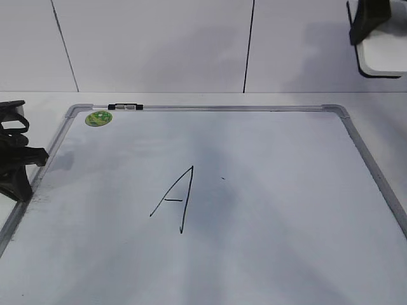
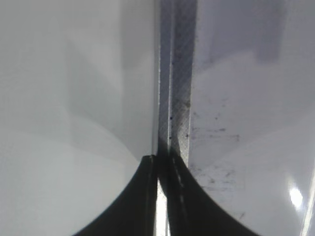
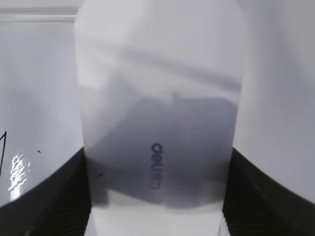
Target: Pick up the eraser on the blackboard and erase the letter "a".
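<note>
Jaws of the right gripper (image 3: 157,196) are clamped on the eraser (image 3: 160,113), one dark finger pressed against each long side of the white block; the printed word "deli" is visible on its top face. Jaws of the left gripper (image 2: 162,196) are pressed together with nothing between them. Relative to the blackboard (image 1: 356,136), the left gripper (image 1: 16,152) sits at the left frame rail, with its fingertips directly over the grey frame (image 2: 178,73). The right gripper (image 1: 369,19) with the eraser (image 1: 385,54) is raised beyond the far right corner of the blackboard, clear of its surface. A capital "A" (image 1: 175,200) stands near the board's centre. A tiny dark speck (image 1: 222,178) lies just right of the capital. A green sticker (image 1: 98,117) occupies the far left corner.
</note>
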You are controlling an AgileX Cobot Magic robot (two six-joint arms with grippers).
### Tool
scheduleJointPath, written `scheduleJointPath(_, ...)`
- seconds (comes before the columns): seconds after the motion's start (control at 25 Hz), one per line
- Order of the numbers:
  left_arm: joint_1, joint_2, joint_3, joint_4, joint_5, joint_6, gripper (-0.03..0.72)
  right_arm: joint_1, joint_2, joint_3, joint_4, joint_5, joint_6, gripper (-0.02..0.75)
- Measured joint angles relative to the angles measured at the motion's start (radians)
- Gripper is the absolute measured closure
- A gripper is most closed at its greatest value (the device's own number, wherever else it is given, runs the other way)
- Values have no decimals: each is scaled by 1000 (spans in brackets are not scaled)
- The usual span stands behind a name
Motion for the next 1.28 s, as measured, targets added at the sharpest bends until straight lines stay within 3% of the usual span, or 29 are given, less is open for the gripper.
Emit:
scheduleJointPath(0.52,0,0,0,-10,0,2,674,-165,18,73,67,4,-82,181)
scheduleJointPath(0.76,0,0,0,-12,0,2,674,-175,114,88,140,2,-172,181)
scheduleJointPath(1.28,0,0,0,-12,0,2,674,-214,277,88,155,-10,-217,181)
